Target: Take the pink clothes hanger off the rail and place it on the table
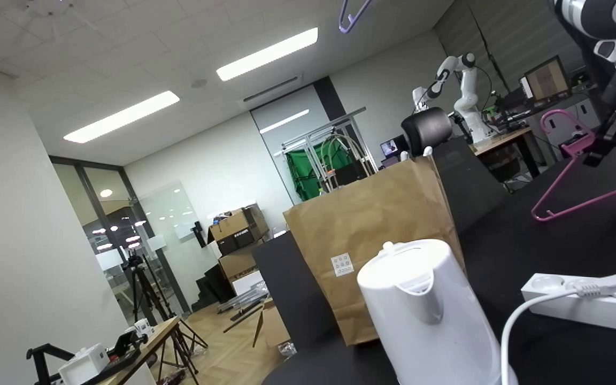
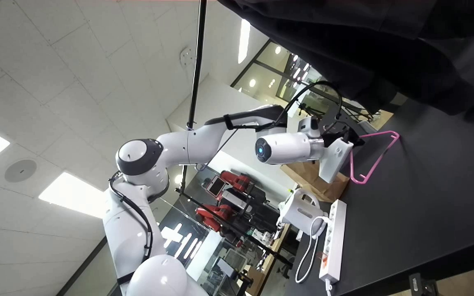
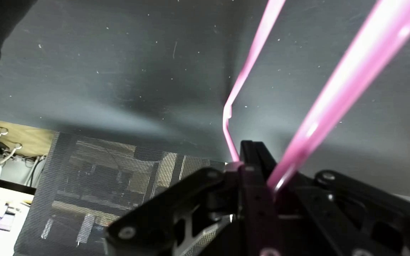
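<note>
While my fingers pinch the pink hanger, I have it over the table, whose dark top fills most of the upper half of the wrist view. My fingers rise from the bottom of that frame, tips drawn together just right of centre; from them one thick length of the pink hanger runs to the upper right corner, and a thinner stretch bends away to the top edge. Dark mesh covers much of the lower left.

In an exterior view the pink hanger is at the right edge, its hook curling to the upper left of my fingers, its long bar running from a rounded corner to the edge of the frame; I cannot tell whether the bar touches the table. At the bottom, right of centre, the kettle stands in front of the bag. The strip lies on the table at the lower right, a cable plugged into it. Part of a purple hanger dips in at the top edge.

In an exterior view my arm comes from the lower left, and the pink hanger juts from my fingers right of centre. A black pole passes behind my arm, and dark cloth fills the upper right.
</note>
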Available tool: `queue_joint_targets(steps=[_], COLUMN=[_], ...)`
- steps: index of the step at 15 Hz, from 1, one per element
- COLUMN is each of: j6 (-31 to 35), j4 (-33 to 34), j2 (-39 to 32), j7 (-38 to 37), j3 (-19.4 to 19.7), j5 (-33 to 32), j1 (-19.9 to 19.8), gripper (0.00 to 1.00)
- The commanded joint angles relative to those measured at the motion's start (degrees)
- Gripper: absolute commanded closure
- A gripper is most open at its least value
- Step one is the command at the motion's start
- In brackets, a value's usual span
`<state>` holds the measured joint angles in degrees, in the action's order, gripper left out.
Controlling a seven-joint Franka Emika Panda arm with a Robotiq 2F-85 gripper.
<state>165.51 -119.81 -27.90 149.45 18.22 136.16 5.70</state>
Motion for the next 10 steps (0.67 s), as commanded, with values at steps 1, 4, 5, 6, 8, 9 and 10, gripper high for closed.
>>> queue_joint_targets(steps=[1, 4, 5, 6, 8, 9, 10], j6=[0.00, -1.55, -3.65, -5.91, -10.66, -12.98, -15.11], j4=[0.01, 0.38, 0.77, 0.87, 0.67, 0.24, -0.11], j2=[0.00, -0.65, -1.47, -2.13, -3.91, -4.81, -5.94], j7=[0.00, 0.00, 0.00, 0.00, 0.00, 0.00, 0.00], j3=[0.04, 2.80, 5.99, 8.71, 14.88, 17.37, 20.01], j5=[0.00, 1.16, 2.72, 3.85, 7.04, 8.68, 10.44], j1=[0.00, 2.13, 4.60, 6.67, 11.62, 13.70, 16.08], gripper=[0.96, 0.99, 0.99, 0.99, 0.99, 0.99, 0.99])
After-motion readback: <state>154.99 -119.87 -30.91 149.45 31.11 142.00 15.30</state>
